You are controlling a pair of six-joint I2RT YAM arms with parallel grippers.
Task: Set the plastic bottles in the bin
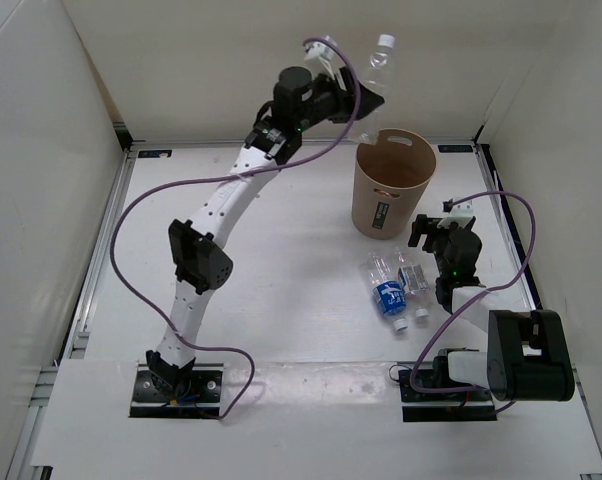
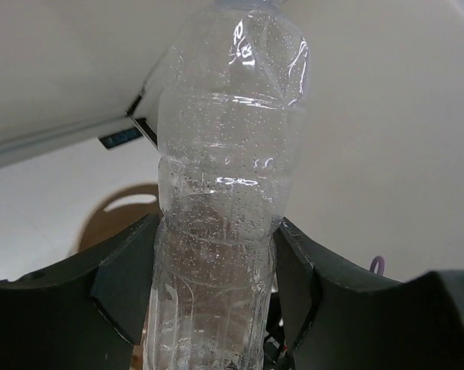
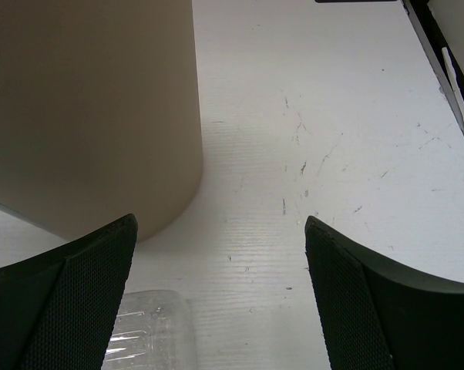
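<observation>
Left wrist view crops the slim clear bottle (image 2: 228,193) at its top.

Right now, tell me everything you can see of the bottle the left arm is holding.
The clear bottle is thin ribbed plastic, speckled with fine droplets, with a white cap and no label in view. The left gripper is shut on its lower body, one finger on each side; nothing else touches it. It is held in the air roughly upright, cap up, near the far rim of the bin, not inside it.
</observation>
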